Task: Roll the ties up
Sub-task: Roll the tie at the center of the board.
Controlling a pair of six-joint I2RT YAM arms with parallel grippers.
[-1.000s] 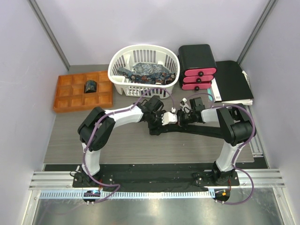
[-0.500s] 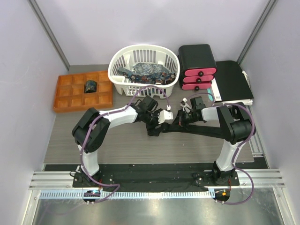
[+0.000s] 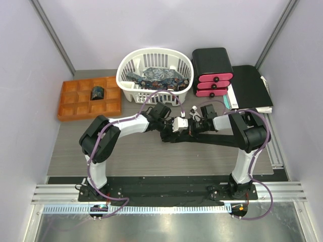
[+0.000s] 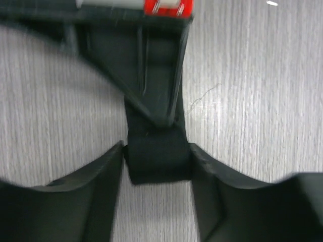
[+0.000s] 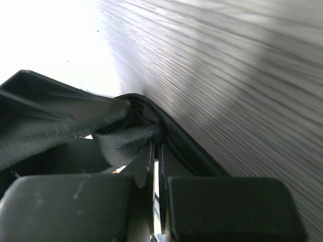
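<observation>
A plain black tie (image 3: pixel 217 141) lies stretched across the middle of the table, its left end wound into a small coil (image 4: pixel 157 164). My left gripper (image 3: pixel 174 129) (image 4: pixel 156 149) has a finger against each side of that coil, closing on it. Just to its right, my right gripper (image 3: pixel 188 126) (image 5: pixel 157 144) is shut, with bunched black tie fabric (image 5: pixel 121 139) pinched at its tips. More ties (image 3: pixel 156 76), dark blue and patterned, are heaped in the white basket (image 3: pixel 126 85). One rolled dark tie (image 3: pixel 97 93) sits in the orange tray (image 3: pixel 70 108).
The orange compartment tray stands at the back left and the white basket at the back centre. A black box with pink drawers (image 3: pixel 212 75) and a flat black folder (image 3: pixel 250 85) are at the back right. Pale lavender walls close both sides.
My left gripper narrowed onto the tie's coiled end. The right gripper barely moved, staying shut.
</observation>
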